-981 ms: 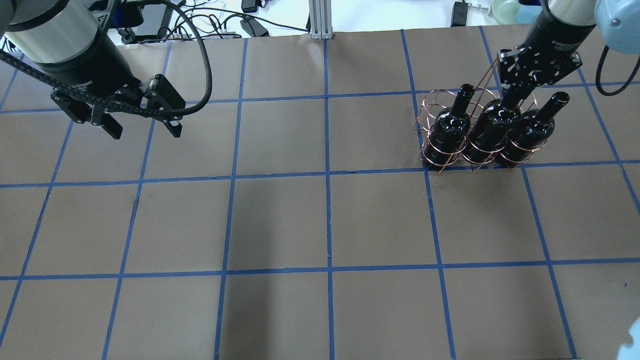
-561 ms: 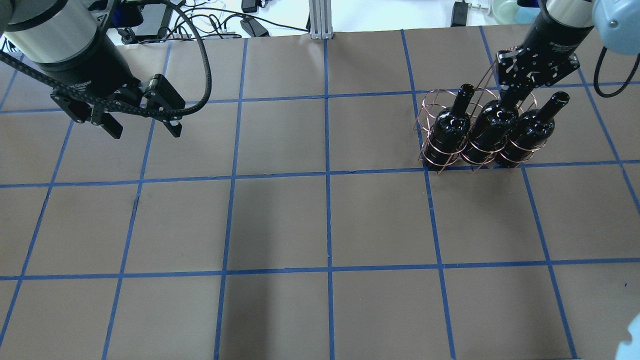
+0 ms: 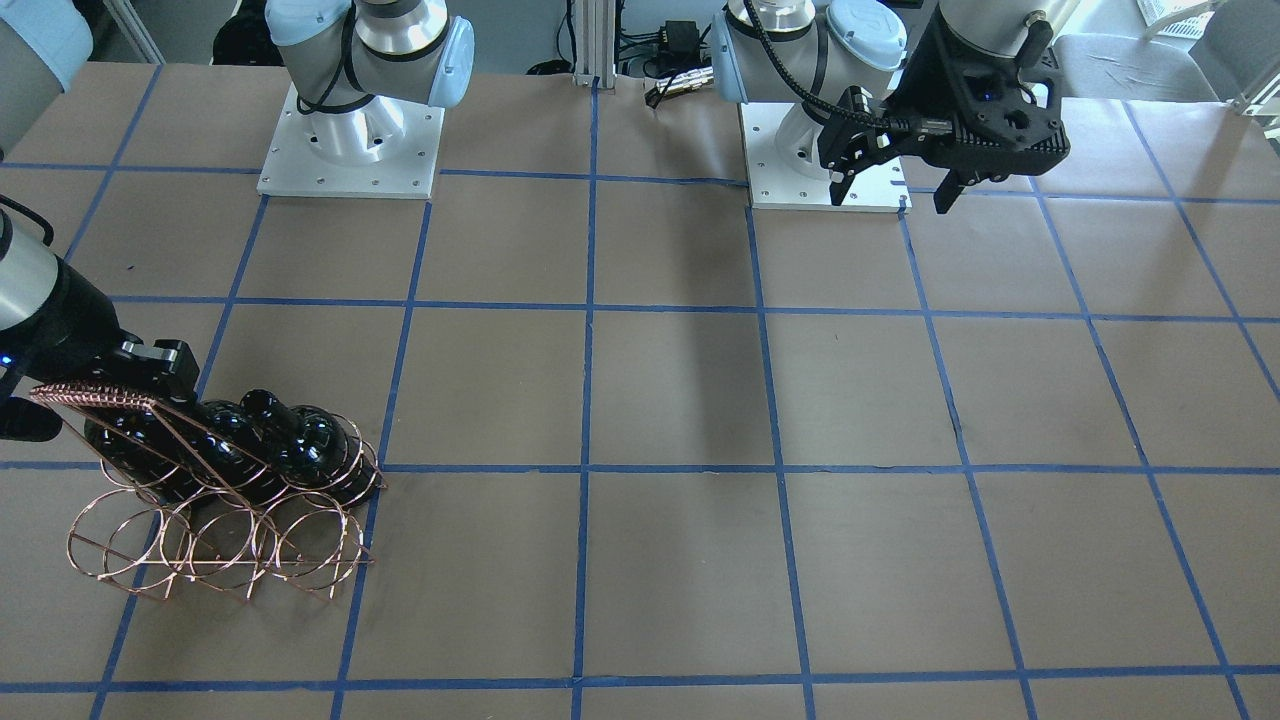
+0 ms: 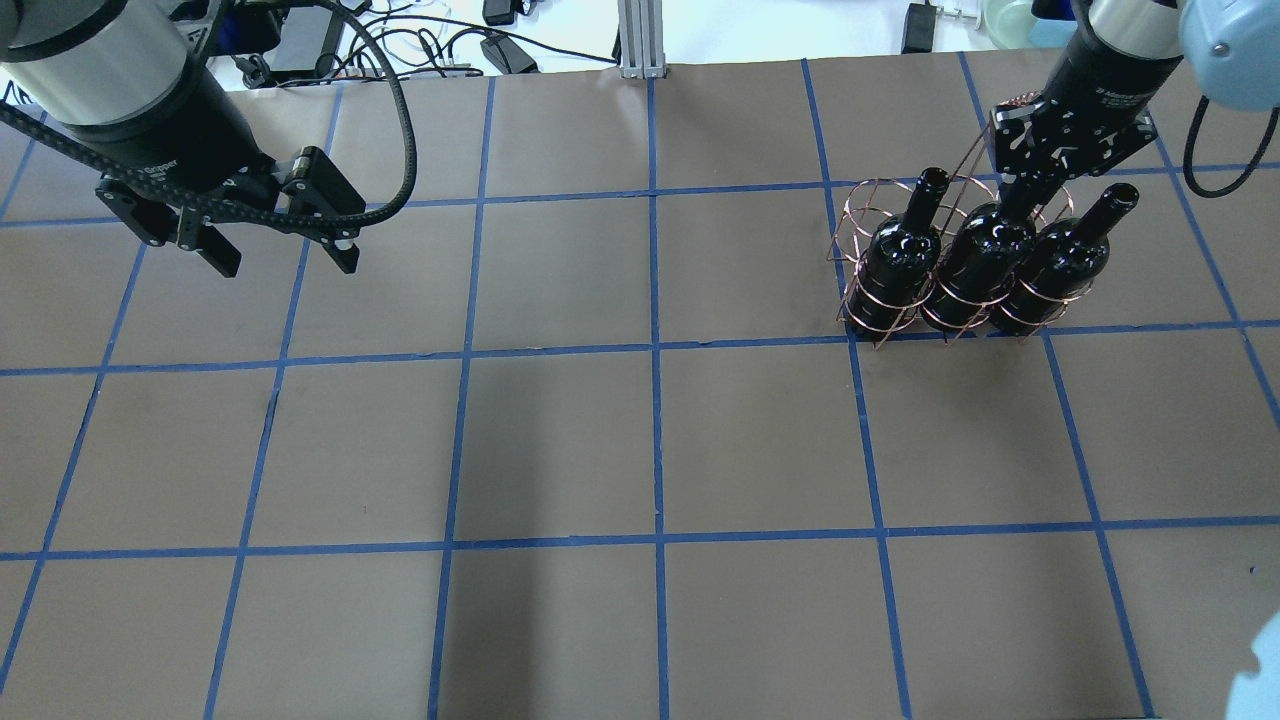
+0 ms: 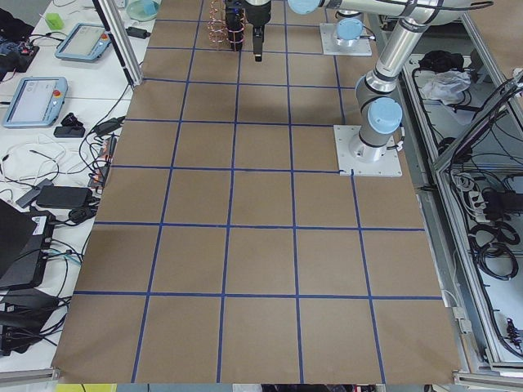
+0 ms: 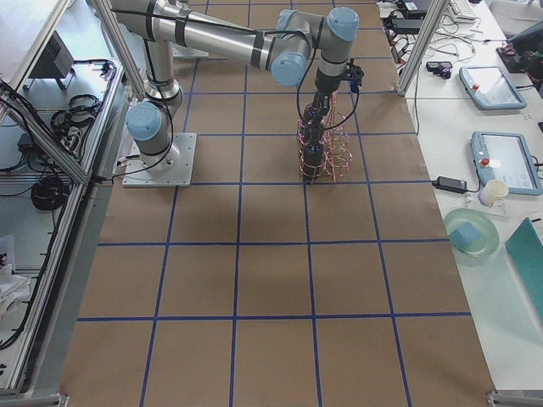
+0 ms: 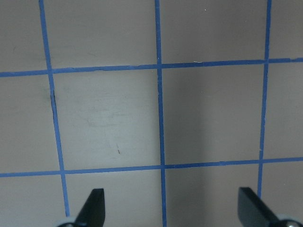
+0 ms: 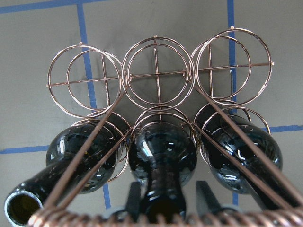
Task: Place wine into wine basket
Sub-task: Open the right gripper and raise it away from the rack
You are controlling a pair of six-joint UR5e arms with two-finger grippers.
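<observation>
Release step, by my read. Wine [image 4: 980, 262] lies seated in the wine basket's [image 8: 156, 74] middle lower ring. Right end effector [image 8: 168, 196] straddles its neck, fingers seemingly just off the glass, gripping nothing. Left end effector [image 4: 288, 265] spread wide, empty. Next: withdraw along the neck, clearing the coil bar [image 8: 85, 220].

The wine [image 4: 978, 258] is a glossy black bottle with no label and a long narrow neck. It leans in the middle ring of the wine basket [image 8: 156, 74], with its body low and its neck rising toward the coil-wrapped top bar. Two look-alike bottles [image 4: 895, 262] fill the rings on either side of it; their bodies seem to touch it, though the glare makes that hard to tell. The basket is a copper-coloured thin wire rack with a slanted frame. It stands upright on the far right part of the table [image 4: 640, 440], and the table shows through its second row of three rings.
</observation>
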